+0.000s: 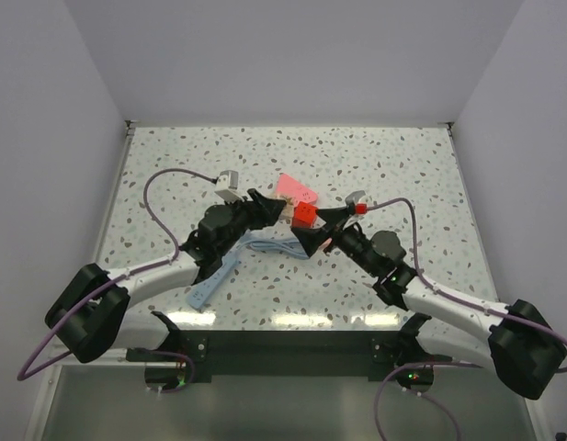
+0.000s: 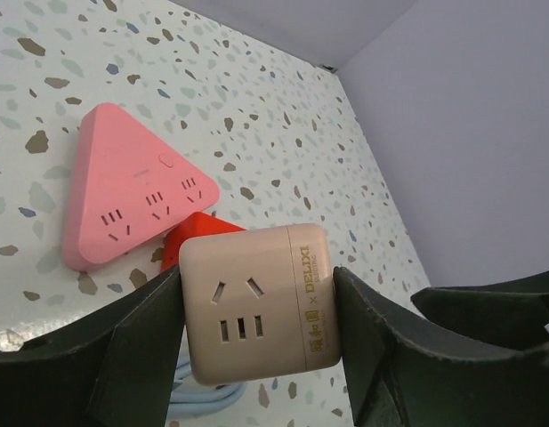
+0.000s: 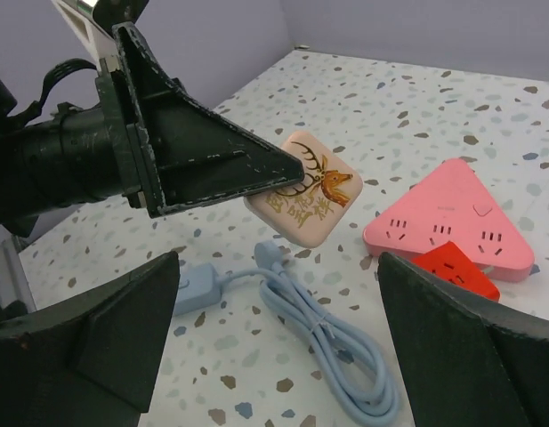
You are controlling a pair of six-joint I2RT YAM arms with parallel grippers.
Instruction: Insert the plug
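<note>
The plug point(image 2: 256, 298) is a small salmon cube with socket slots on one face and a deer picture on another point(image 3: 302, 189). My left gripper point(image 2: 256, 311) is shut on it, one finger on each side, and holds it above the table near the middle point(image 1: 286, 211). My right gripper point(image 3: 278, 329) is open and empty, its fingers spread wide above the coiled blue cable point(image 3: 332, 342). In the top view the right gripper point(image 1: 318, 231) faces the left gripper, just right of the plug.
A flat pink triangle socket point(image 1: 297, 190) lies behind the grippers, with a bright red cube point(image 1: 305, 215) at its near edge. A light blue power strip point(image 1: 208, 285) and its cable point(image 1: 269, 246) lie at the near left. Walls enclose the table.
</note>
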